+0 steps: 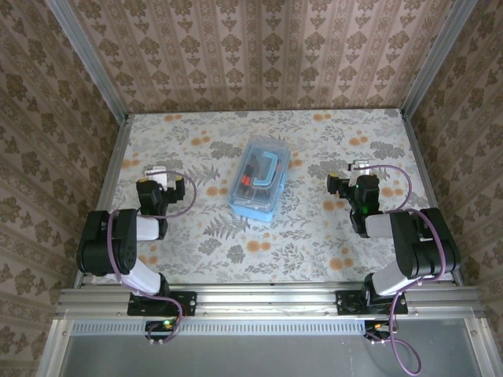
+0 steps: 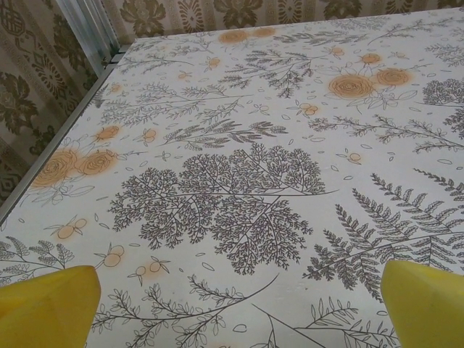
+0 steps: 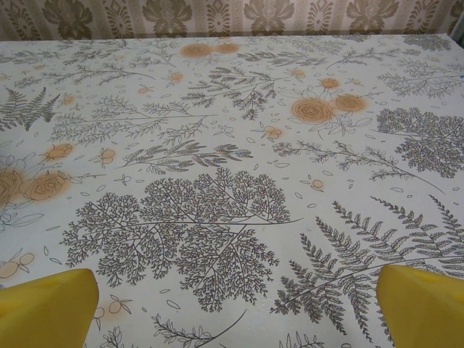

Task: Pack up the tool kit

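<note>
Tool kit [image 1: 258, 181]: sitting at the middle of the tabletop [image 1: 306, 243], between the two arms; a clear blue case lying slightly askew, with dark and red items showing through its top.
Left pincer [image 1: 156, 173]: standing well apart from the kit on its left, gaping wide and gripping nothing; yellow fingers [image 2: 45, 308] framing bare floral cloth.
Right pincer [image 1: 359, 169]: standing well apart on the kit's right, likewise gaping wide and empty; yellow fingers [image 3: 424, 304] framing printed cloth.
Walls [image 1: 259, 55]: patterned paper enclosing the tabletop on three sides.
</note>
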Available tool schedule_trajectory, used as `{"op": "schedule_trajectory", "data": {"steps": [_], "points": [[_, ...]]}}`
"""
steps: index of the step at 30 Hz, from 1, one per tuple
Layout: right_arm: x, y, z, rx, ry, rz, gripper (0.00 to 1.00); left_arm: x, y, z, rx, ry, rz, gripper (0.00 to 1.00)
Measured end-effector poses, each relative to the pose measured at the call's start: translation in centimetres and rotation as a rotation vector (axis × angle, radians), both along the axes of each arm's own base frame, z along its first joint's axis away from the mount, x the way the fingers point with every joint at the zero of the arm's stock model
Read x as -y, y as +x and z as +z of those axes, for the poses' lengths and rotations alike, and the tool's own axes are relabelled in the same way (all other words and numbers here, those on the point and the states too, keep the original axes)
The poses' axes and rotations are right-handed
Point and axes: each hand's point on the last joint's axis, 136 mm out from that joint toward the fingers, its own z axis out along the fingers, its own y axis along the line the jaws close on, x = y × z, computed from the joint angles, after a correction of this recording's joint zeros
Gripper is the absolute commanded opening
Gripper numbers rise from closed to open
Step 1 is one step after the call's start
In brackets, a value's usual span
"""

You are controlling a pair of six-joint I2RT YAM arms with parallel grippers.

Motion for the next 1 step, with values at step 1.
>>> {"op": "schedule_trajectory", "data": {"steps": [1], "points": [[0.0,0.0,0.0,0.0,0.0,0.0,1.0,0.04,-0.01,-0.02,-0.001,0.0,-0.001,1.0]]}}
